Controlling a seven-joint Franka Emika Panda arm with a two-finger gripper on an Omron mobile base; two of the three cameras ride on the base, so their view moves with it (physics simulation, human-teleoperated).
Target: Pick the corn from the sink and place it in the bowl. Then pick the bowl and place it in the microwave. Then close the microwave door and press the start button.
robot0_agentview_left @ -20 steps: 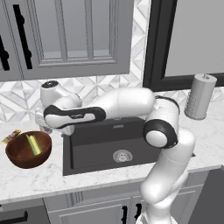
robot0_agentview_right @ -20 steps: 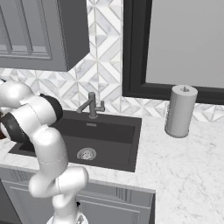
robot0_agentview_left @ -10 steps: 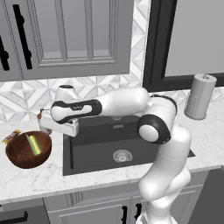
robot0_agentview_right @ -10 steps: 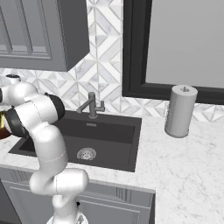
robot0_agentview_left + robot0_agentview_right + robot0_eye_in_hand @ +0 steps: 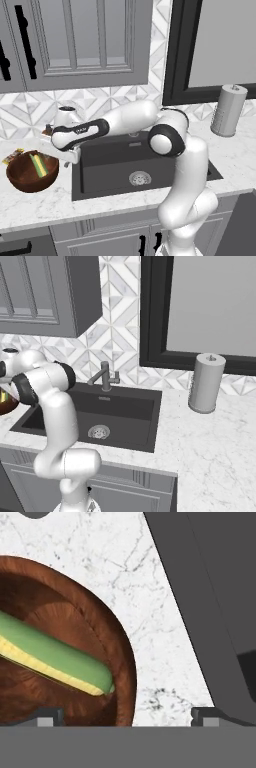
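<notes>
The corn [image 5: 38, 164] lies inside the bowl [image 5: 22, 179], slanted across its hollow, green husk up and a strip of yellow kernels along one side. The bowl stands on the marble table [image 5: 40, 202] just left of the sink [image 5: 107, 170], near the sink's front left corner but not touching its rim. The hand [image 5: 128, 716] hovers above the strip of table between bowl and sink, its two fingers spread wide and holding nothing; in the hand view one fingertip [image 5: 47, 716] shows over the bowl's inside and the other [image 5: 210, 715] by the sink's edge. The arm reaches left across the sink from its base at the sink's front right. The faucet [image 5: 104, 376] rises behind the sink, and a paper towel roll [image 5: 205, 383] stands on the table to the sink's right, well apart from the bowl.
</notes>
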